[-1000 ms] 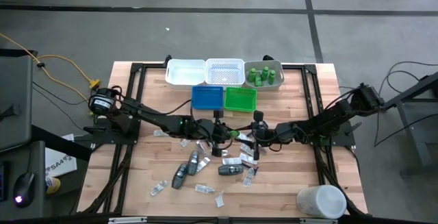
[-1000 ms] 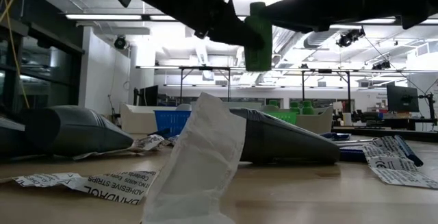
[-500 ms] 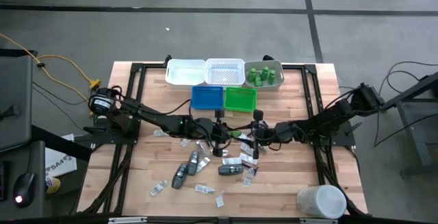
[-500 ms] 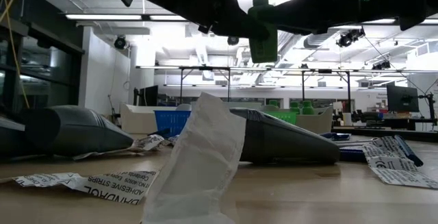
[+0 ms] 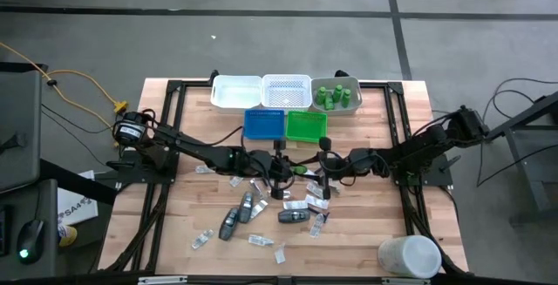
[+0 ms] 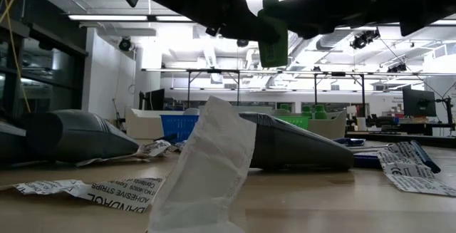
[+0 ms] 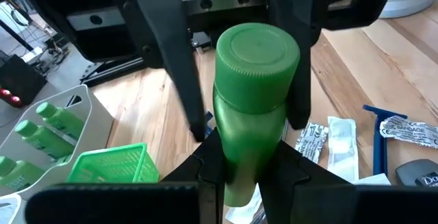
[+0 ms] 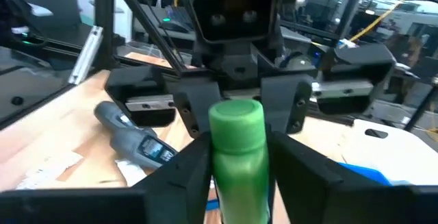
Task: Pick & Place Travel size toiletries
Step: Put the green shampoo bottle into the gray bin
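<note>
Mid-tabletop, the left gripper (image 7: 250, 183) pinches the green bottle (image 7: 252, 107) as the right gripper's (image 8: 236, 159) jaws have narrowed around it — a handover underway.

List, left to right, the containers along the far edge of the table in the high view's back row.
White rectangular tray → white mesh-bottomed tray → pale tray holding upright small green bottles.
</note>
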